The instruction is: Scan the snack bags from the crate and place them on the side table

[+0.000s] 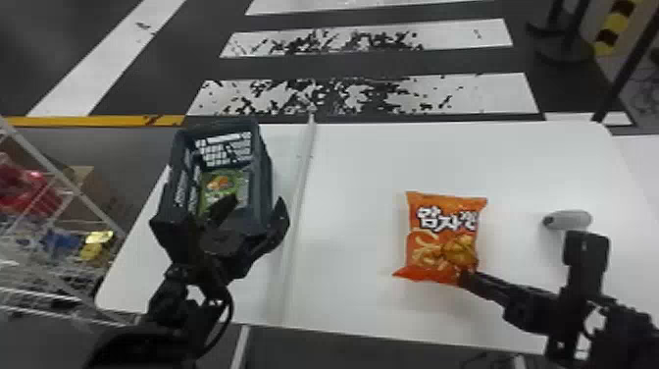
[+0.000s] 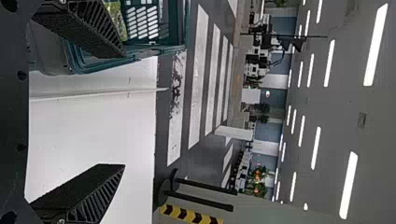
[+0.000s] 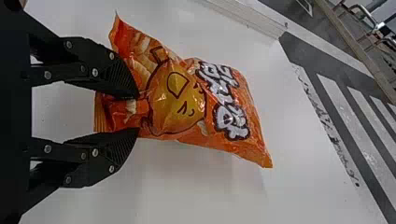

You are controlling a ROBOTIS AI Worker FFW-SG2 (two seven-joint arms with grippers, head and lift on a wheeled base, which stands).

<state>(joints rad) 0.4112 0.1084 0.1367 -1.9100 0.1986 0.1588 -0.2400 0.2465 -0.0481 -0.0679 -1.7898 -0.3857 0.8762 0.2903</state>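
Observation:
My right gripper (image 1: 463,278) is shut on the lower corner of an orange snack bag (image 1: 441,235), over the white table. In the right wrist view, my right gripper (image 3: 138,113) has the bag's bottom part pinched between its fingers, with the printed front of the orange bag (image 3: 187,100) showing. My left gripper (image 1: 252,211) is open at the near end of the dark crate (image 1: 265,167), which holds a green snack bag (image 1: 220,184). In the left wrist view, nothing is between the fingers of my left gripper (image 2: 123,111); one finger overlaps the crate (image 2: 175,28).
A grey-white rounded device (image 1: 569,220) lies on the white table (image 1: 353,171), right of the orange bag. A raised strip (image 1: 301,186) runs along the table beside the crate. At the far left stands a wire rack (image 1: 73,191) with colourful packages.

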